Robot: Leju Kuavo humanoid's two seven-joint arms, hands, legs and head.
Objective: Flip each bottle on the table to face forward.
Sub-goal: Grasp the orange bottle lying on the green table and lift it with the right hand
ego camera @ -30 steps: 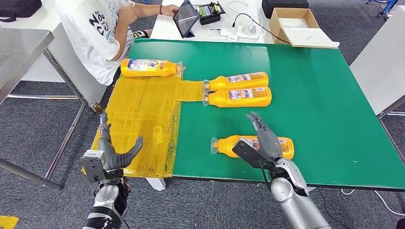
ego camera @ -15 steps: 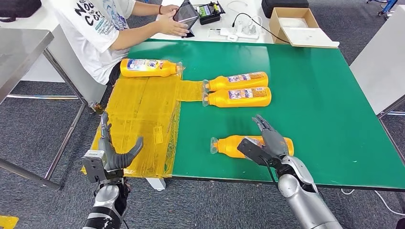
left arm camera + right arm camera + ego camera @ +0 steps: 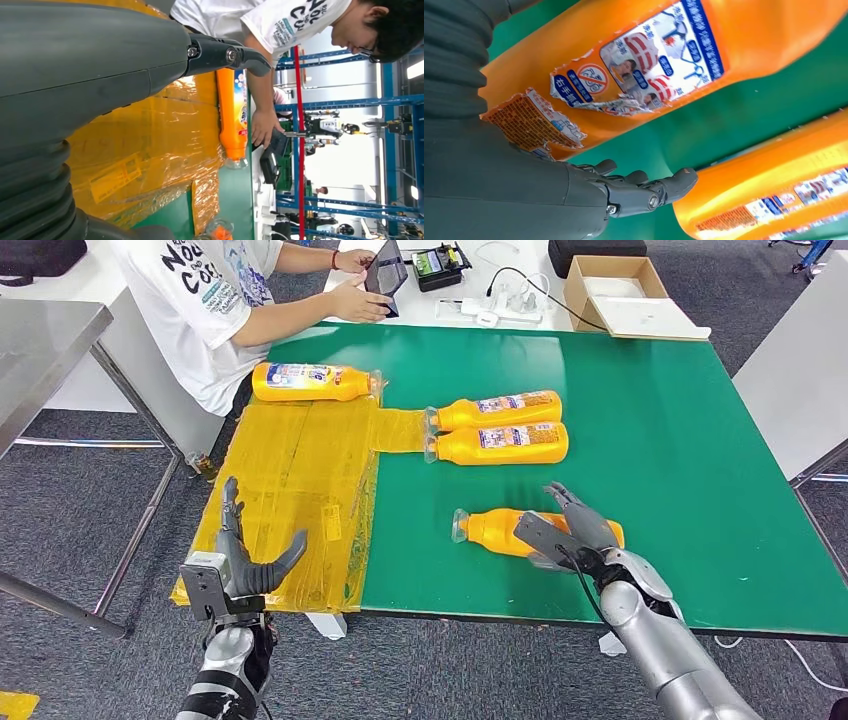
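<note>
Glossy orange plastic bottle [image 3: 500, 531], torn paper label; matt green table [image 3: 680, 440].

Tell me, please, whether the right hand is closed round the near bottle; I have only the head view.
Observer: It does not look so. In the right wrist view the right hand's fingers lie stretched out straight past the bottle, with green table showing between them and it.
Operator: Thank you. Is that bottle's label whole?
Observer: No. The label is torn, and a piece at one end has ragged, lifted edges.
</note>
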